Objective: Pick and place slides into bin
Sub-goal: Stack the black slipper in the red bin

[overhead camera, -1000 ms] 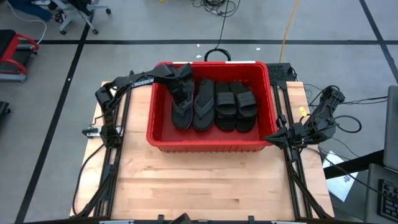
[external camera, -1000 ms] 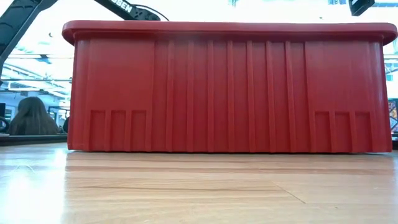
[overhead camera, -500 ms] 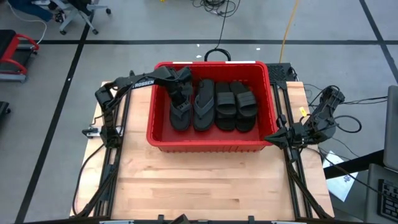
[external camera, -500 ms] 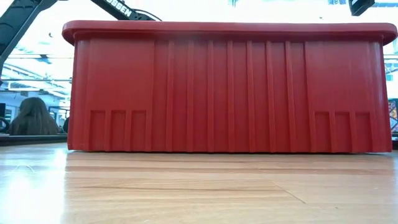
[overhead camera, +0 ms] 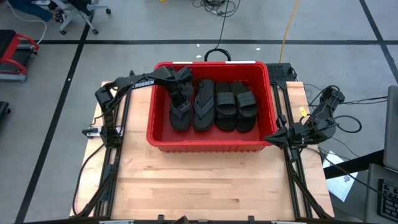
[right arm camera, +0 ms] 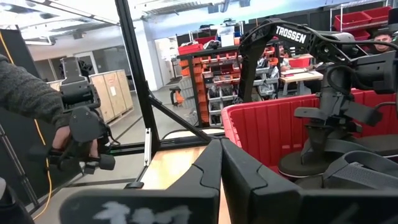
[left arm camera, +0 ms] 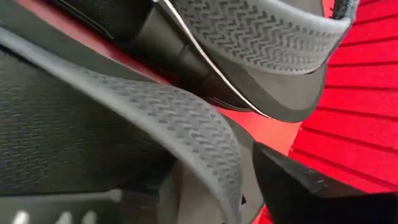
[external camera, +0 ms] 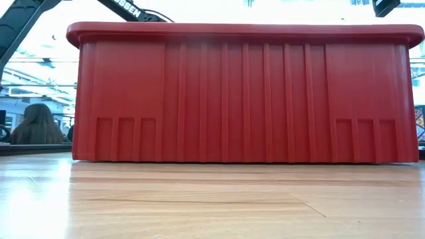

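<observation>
The red bin stands at the table's far middle and fills the low view. In it lie two dark grey thong flip-flops, and right of them black slides with ribbed straps, soles down. My left gripper reaches down into the bin over the far end of the left flip-flop, open, with that flip-flop's strap between its fingers. My right gripper waits shut by the bin's near right corner. My left gripper points down over the left flip-flop's strap, one finger standing beside it. The other finger shows on the strap's other side. Whether either finger touches the strap I cannot tell. The flip-flop lies on the bin's floor.
Bare wooden table stretches from the bin to the near edge. The bin's left part has free red floor. Beyond the table, a person's hand holds a dark device, and shelves and frames stand in the room.
The left flip-flop has settled lower and flatter in the bin under my left gripper, which stays over its far end.
</observation>
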Controlling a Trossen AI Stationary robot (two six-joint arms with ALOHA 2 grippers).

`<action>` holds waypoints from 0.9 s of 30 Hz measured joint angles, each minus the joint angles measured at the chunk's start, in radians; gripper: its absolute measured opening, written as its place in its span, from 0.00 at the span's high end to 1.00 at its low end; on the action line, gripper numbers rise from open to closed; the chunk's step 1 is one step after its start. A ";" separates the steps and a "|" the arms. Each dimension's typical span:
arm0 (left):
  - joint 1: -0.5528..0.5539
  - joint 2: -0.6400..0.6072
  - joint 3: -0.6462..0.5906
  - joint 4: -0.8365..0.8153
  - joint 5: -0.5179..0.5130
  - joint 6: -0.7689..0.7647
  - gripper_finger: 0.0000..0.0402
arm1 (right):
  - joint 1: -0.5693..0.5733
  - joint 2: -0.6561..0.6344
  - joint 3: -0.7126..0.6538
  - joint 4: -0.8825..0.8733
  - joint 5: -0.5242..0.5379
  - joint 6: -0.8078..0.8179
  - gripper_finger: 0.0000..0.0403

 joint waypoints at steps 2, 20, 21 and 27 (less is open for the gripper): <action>-0.009 0.000 0.000 -0.002 0.003 0.000 0.51 | 0.000 0.000 0.000 0.000 0.000 0.000 1.00; -0.077 -0.069 0.002 0.005 -0.145 0.072 0.29 | 0.000 0.000 0.000 -0.001 -0.002 0.008 1.00; -0.077 -0.077 0.002 0.005 -0.151 0.072 0.28 | 0.000 0.000 0.000 -0.002 -0.002 0.008 1.00; -0.081 -0.148 0.002 0.018 -0.158 0.072 0.27 | 0.000 0.000 0.000 -0.022 -0.002 0.038 1.00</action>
